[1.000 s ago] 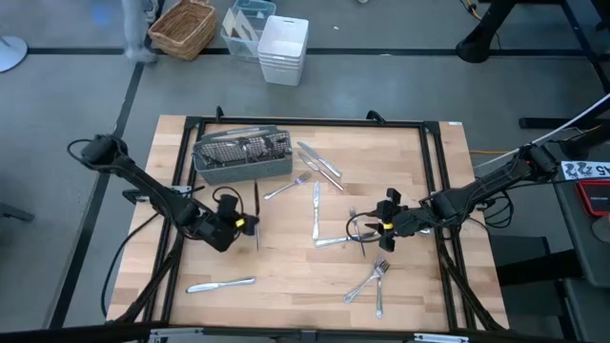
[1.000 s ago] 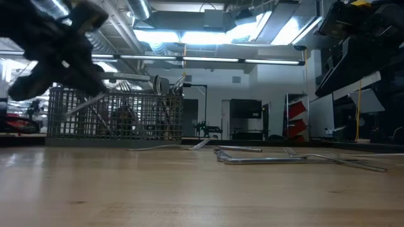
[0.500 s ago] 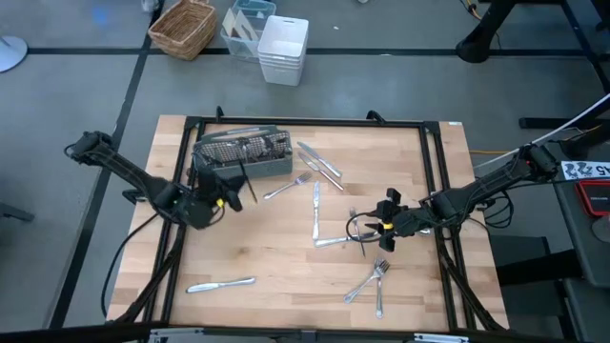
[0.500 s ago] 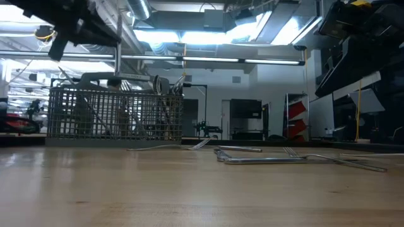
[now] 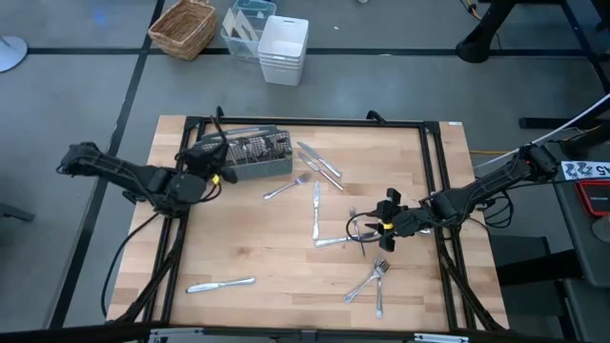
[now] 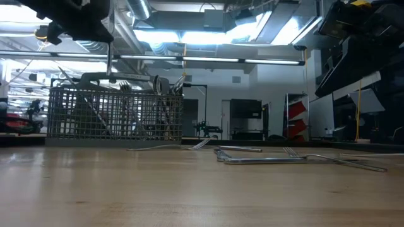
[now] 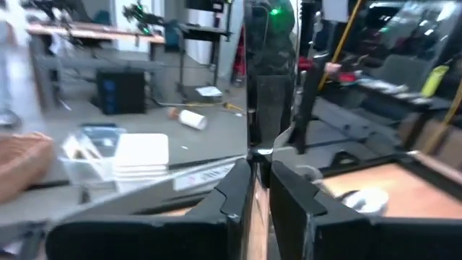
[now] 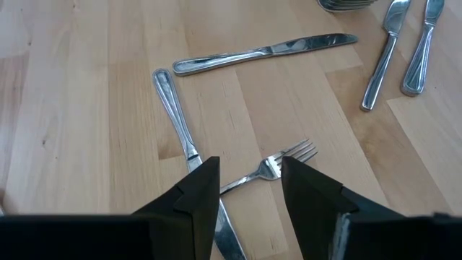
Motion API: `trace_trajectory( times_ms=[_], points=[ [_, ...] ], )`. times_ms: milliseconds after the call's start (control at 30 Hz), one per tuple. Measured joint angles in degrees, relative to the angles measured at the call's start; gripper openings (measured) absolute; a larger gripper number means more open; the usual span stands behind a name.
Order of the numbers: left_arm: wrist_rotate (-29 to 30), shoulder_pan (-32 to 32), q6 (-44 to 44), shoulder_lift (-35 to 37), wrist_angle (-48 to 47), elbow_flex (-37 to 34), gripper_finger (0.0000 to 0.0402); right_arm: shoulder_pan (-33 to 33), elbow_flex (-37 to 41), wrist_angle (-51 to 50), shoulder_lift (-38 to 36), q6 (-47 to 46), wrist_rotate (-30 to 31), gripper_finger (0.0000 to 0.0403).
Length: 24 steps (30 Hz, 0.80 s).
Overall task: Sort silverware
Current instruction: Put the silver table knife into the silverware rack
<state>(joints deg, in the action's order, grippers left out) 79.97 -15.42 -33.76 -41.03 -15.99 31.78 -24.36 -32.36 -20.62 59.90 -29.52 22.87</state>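
My left gripper (image 5: 215, 168) is at the left end of the grey wire-mesh caddy (image 5: 246, 154), shut on a slim knife (image 6: 109, 60). The knife stands upright above the caddy (image 6: 117, 116), which holds other silverware. My right gripper (image 5: 386, 225) hovers open right of the table's middle, above a fork (image 8: 274, 165) and a knife (image 8: 179, 119) that lie flat on the wood. More silverware lies flat: a fork (image 5: 286, 187), a knife (image 5: 316, 206), two knives (image 5: 320, 162), forks (image 5: 372, 281) and a knife (image 5: 221, 284). My left gripper pinches the knife between its two fingers (image 7: 234, 191), partway along the knife. The fingers come at it about level, lying across it. The knife stands upright, reaching above and below the gripper, lifted clear of the table, its lower tip (image 6: 108, 74) about level with the caddy's top.
Black frame rails (image 5: 434, 191) run along the table's edges. On the floor beyond the far edge stand a wicker basket (image 5: 183, 27) and white bins (image 5: 283, 48). Bare wood (image 5: 286, 257) lies between the two arms at the near side.
My left gripper has risen and gone from the table's middle left toward the far edge, to the caddy's left end, rolling its wrist. It stays shut on the knife, which has turned from about level over the table to upright above the caddy.
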Motion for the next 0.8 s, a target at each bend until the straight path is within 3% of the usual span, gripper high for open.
trace_trajectory(
  times_ms=[233, 500, 800],
  points=[
    [-0.13, 3.35, 2.36, -0.41, -0.30, -3.87, 0.0031, 0.00, 0.00, 0.14, 0.00, -0.18, 0.00, 0.0152],
    [-2.17, 3.54, -2.28, -0.73, -0.21, -9.01, 0.0046, 0.00, 0.00, 0.16, 0.00, -0.20, 0.00, 0.0152],
    [-8.76, 3.54, -2.43, -0.71, -0.08, -13.48, 0.0051, 0.00, 0.00, 0.22, 0.00, -0.22, 0.00, 0.0152]
  ],
)
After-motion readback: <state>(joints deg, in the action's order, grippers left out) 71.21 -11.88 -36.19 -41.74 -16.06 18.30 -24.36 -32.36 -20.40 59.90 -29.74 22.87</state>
